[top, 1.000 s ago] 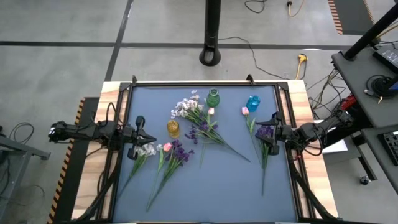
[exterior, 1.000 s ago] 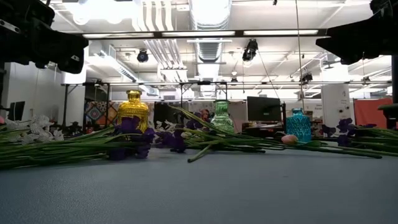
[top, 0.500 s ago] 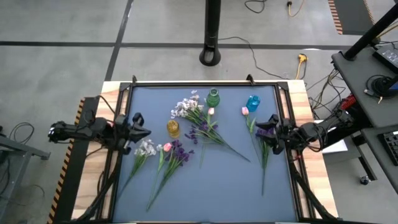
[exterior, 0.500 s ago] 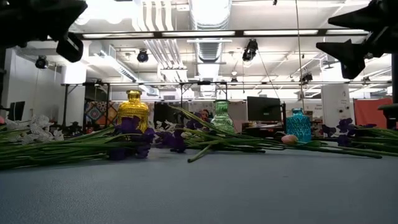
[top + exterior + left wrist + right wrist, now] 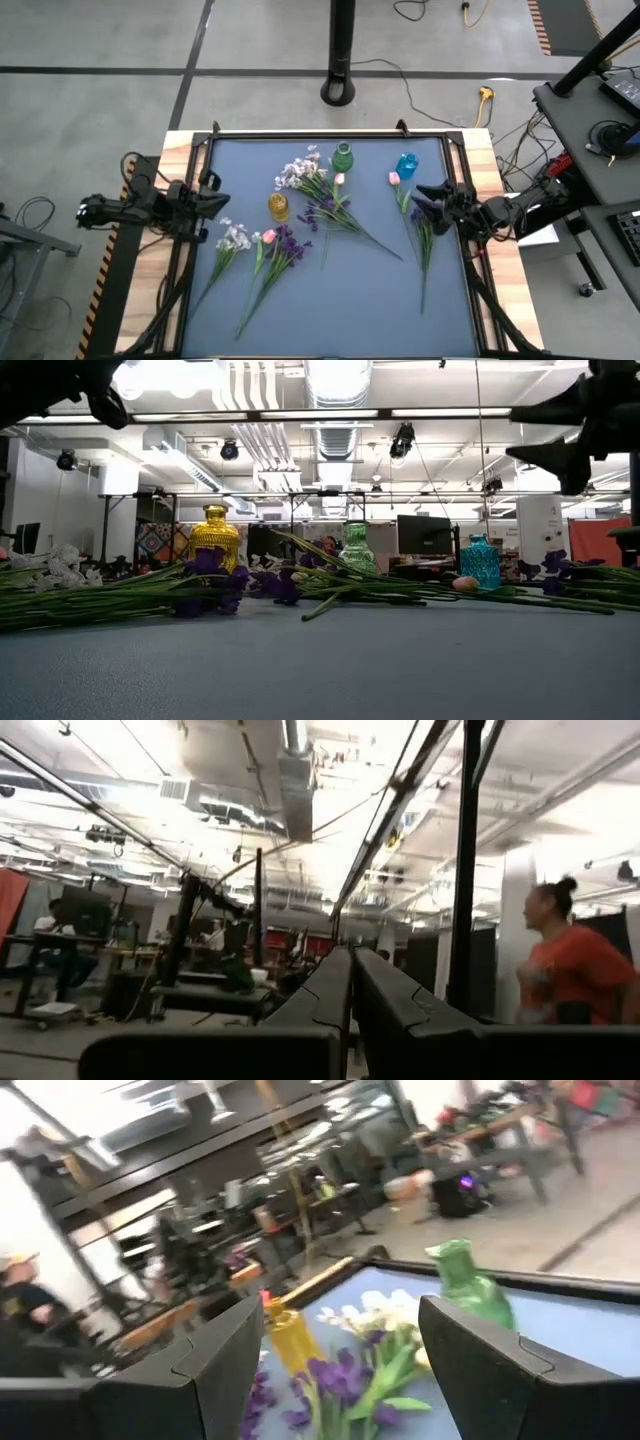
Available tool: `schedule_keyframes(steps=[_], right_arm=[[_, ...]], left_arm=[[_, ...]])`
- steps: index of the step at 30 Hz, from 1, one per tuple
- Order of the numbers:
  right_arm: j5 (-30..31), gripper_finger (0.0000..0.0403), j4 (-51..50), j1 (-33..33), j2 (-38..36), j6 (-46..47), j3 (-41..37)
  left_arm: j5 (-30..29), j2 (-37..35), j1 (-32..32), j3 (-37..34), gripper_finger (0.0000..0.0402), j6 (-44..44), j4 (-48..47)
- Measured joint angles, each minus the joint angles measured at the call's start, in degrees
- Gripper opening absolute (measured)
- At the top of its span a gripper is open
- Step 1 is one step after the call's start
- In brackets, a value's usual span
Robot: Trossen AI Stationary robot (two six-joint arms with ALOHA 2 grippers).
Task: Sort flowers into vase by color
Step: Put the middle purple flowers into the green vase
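Flowers lie flat on the blue mat (image 5: pixel 330 300) in three groups. One group has a white spray (image 5: pixel 235 238), a pink bud (image 5: pixel 268 236) and a purple sprig (image 5: pixel 288 241). A middle bunch (image 5: pixel 322 195) lies by the yellow vase (image 5: pixel 278 206) and the green vase (image 5: pixel 343 157). A pink bud (image 5: pixel 394 178) and a purple sprig (image 5: pixel 426 213) lie by the blue vase (image 5: pixel 406 164). My left gripper (image 5: pixel 218 199) is shut and empty, raised over the mat's left edge. My right gripper (image 5: pixel 428 192) is open and empty, raised above the right purple sprig.
The three vases stand upright toward the far side, also in the low view: yellow (image 5: pixel 214 538), green (image 5: pixel 357 546), blue (image 5: pixel 480 562). A black frame (image 5: pixel 330 134) rims the mat. People show in the room beyond, one in an orange shirt (image 5: pixel 570 980).
My left gripper has drawn back toward the table's left edge, risen and tipped its fingers upward, away from the white spray. My right gripper has shifted a little toward the far edge above the purple sprig. The flowers have not moved.
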Motion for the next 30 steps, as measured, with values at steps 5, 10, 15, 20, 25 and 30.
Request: schedule_keyframes(steps=[5,10,15,20,25,30], right_arm=[[-2.85,0.0257,2.14,-0.17,2.26,-0.15,0.0],[-4.41,0.024,5.63,-0.15,8.69,0.06,0.02],[-3.95,0.0231,9.68,-0.17,19.66,0.03,1.25],[-2.0,0.024,9.06,-0.17,30.72,-0.13,7.13],[0.32,0.0265,0.87,-0.15,39.74,0.38,15.13],[2.62,0.03,-14.77,-0.17,47.9,4.28,25.09]], left_arm=[[-4.03,2.17,0.0,-0.01,0.0,-1.98,0.29],[-8.66,7.1,0.07,0.0,0.0,-1.52,5.97],[-9.28,13.93,0.11,-0.02,0.0,6.75,14.12],[-17.82,19.63,0.11,1.68,0.0,10.21,13.87],[-27.2,24.85,0.11,7.42,0.0,7.47,-3.17],[-27.31,30.97,0.11,16.86,0.0005,0.85,-26.95]])
